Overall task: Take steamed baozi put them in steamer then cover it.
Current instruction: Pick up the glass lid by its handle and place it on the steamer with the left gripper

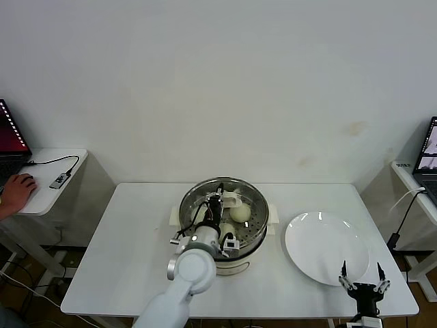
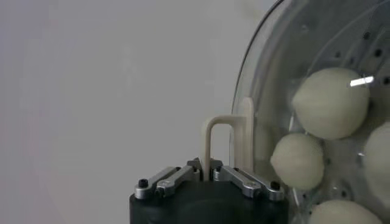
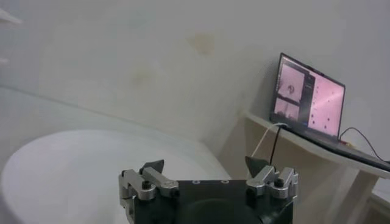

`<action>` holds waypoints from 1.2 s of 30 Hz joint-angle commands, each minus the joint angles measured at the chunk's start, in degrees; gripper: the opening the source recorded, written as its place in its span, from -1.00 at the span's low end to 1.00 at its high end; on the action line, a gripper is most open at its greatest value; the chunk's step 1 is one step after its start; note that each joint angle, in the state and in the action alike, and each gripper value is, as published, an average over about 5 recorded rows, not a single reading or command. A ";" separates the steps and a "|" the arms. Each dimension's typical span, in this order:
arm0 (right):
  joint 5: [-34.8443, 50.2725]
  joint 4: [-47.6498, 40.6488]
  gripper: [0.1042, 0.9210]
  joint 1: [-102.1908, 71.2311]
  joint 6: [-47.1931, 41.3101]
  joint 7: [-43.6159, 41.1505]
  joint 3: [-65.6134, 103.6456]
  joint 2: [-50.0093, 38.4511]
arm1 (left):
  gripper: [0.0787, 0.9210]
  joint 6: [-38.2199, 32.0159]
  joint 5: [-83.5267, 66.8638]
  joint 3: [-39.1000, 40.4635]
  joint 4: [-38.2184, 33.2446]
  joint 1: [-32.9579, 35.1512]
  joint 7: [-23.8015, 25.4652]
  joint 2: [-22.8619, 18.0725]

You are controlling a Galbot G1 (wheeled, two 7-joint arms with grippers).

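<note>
The left gripper (image 2: 210,176) is clamped on the cream handle (image 2: 228,139) of the glass cover (image 1: 222,205), which sits over the steamer (image 1: 258,236) at mid-table; the baozi (image 2: 329,102) lie inside, 4 showing through the glass in the left wrist view. The step in hand looks like seating the cover; it would go best if the rim were level and centred all round before the jaws let go, then the arm lifted straight up so the handle is not dragged sideways. The right gripper (image 1: 364,281) waits with fingers spread wide at the near edge of the empty plate (image 1: 321,246). From the head view the left arm hides the near part of the steamer, so whether the rim sits flush there cannot be told; only 3 baozi can be made out there.
</note>
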 commanded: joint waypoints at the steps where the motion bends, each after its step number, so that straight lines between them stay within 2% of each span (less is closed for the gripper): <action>1: -0.12 -0.16 0.76 0.05 -0.02 0.06 -0.12 0.07 | -0.83 -0.04 1.43 0.29 0.34 1.47 0.22 -1.12; 23: -0.35 -0.45 0.76 0.15 -0.02 -0.34 -0.59 0.15 | -0.83 -0.97 1.57 -0.54 1.84 0.87 -0.79 -1.75; 26: -0.43 -0.41 0.76 0.09 -0.04 -0.36 -0.65 0.18 | -0.73 -0.94 1.57 -0.49 0.66 1.61 -0.84 -1.55; 29: -0.50 -0.32 0.76 -0.06 -0.03 -0.38 -0.68 0.20 | -0.54 -1.01 1.57 -0.56 -1.68 2.88 -0.91 -0.91; 36: -1.09 -0.05 0.76 -0.72 -0.01 -0.42 -1.13 0.35 | -0.04 -1.31 -1.11 -0.37 -12.21 9.30 -1.25 3.06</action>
